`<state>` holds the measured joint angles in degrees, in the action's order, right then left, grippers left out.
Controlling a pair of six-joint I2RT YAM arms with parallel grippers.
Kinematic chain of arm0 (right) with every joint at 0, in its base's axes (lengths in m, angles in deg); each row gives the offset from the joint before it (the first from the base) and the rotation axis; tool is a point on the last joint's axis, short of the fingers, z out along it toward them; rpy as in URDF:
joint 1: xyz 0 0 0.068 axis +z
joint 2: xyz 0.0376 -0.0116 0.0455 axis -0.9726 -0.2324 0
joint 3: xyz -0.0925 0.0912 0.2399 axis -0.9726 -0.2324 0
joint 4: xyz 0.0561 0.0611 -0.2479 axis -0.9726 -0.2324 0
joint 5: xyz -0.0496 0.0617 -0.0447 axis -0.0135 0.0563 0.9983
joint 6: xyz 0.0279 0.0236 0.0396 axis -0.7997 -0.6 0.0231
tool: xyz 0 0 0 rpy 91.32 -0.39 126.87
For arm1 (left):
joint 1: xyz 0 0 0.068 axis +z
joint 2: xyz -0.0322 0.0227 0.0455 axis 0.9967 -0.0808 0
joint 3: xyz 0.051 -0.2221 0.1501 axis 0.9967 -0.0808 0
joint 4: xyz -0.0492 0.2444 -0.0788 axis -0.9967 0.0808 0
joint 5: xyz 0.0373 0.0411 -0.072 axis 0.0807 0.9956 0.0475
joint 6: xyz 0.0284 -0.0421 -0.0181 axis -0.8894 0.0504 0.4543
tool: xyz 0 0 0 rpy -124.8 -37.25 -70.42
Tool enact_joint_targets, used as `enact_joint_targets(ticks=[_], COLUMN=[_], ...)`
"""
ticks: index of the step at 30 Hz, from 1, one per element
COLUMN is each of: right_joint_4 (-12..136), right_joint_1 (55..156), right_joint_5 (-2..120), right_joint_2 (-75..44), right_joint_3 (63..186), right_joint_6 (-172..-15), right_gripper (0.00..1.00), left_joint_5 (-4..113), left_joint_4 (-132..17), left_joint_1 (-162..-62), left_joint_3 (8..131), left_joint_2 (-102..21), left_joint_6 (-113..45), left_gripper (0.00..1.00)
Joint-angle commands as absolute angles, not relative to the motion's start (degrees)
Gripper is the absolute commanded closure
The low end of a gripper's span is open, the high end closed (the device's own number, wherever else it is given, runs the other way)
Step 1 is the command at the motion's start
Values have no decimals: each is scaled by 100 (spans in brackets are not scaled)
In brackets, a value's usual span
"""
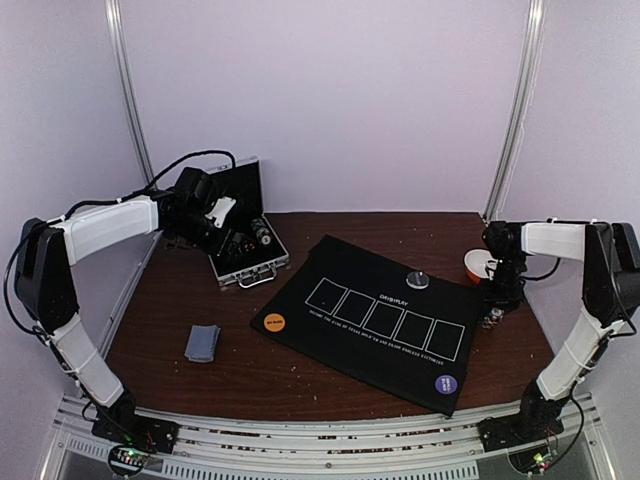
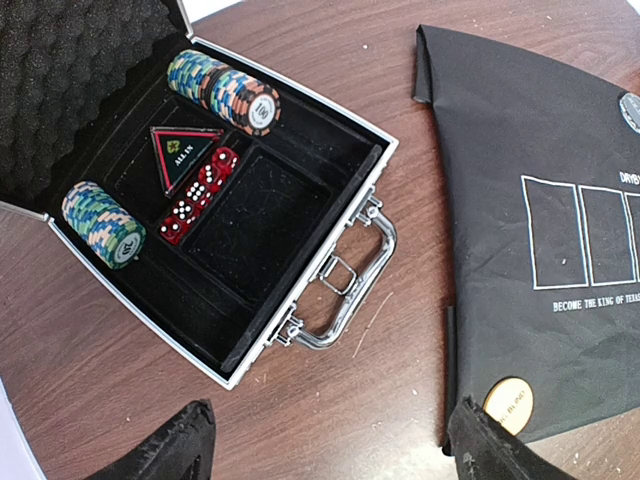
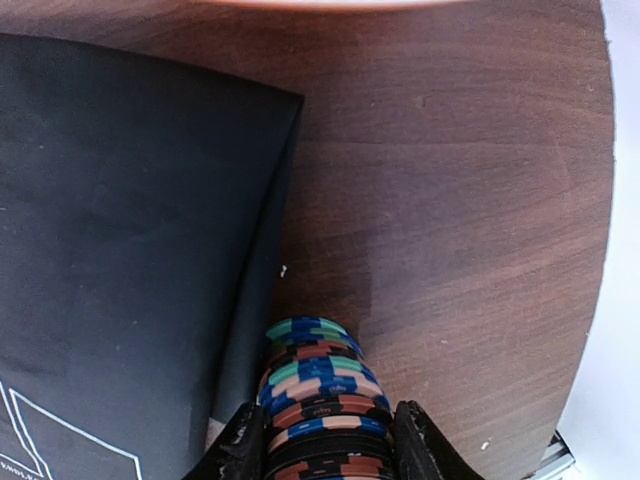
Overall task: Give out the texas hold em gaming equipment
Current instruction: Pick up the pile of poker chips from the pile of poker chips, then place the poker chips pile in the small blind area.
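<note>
We see a dark wooden table (image 1: 250, 380) carrying a black mat (image 1: 340, 265), an open metal case (image 1: 252, 272) back left, a card pile (image 1: 202, 342) front left, and an orange-and-white bowl (image 1: 476, 265) and chip stack (image 3: 320, 390) off the mat's right edge.

A dark brown wooden counter (image 1: 300, 385) fills the lower half of the top view. A big black mat (image 1: 345, 262) with a row of five white-outlined rectangles lies skewed at centre right, its far corner near an orange-and-white bowl (image 1: 476, 265) at the right edge. At upper left, beside the mat but apart from it, an aluminium case (image 1: 250, 272) stands open, its lid raised. The left wrist view shows black compartments, egg-crate foam (image 2: 70, 80) lining the lid, and a chrome handle (image 2: 345, 290) facing the mat.
</note>
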<state>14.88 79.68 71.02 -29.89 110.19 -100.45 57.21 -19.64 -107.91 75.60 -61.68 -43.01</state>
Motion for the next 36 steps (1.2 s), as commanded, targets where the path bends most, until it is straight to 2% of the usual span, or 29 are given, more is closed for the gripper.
enact_joint_targets(ticks=[1,9,16,25,29,36], right_joint_4=[1070,657,448,1123,1399,2022], right_joint_1=[7951,8144,9957,12315,12905,13188], right_joint_5=[7279,7138,6689,6431,6365,6261], right_joint_2=[-2705,-2528,-2186,-2376,-2588,-2873], right_joint_3=[11364,11851,12023,11296,11060,10554], right_joint_6=[-10006,-9957,-10432,-11505,-11682,-11867], right_gripper=[95,100,100,100,100,100], left_joint_5=[5768,5767,5842,5825,5856,5859], left_joint_4=[-2076,-2071,-1959,-2089,-2330,-2375], left_joint_1=[-10769,-10768,-10768,-10768,-10769,-10763], left_joint_3=[7523,7497,7477,7499,7191,7099], left_joint_2=[-6012,-5998,-6006,-6027,-5904,-5850], left_joint_6=[-4403,-4439,-4519,-4527,-4494,-4487], left_gripper=[16,16,16,16,15,14])
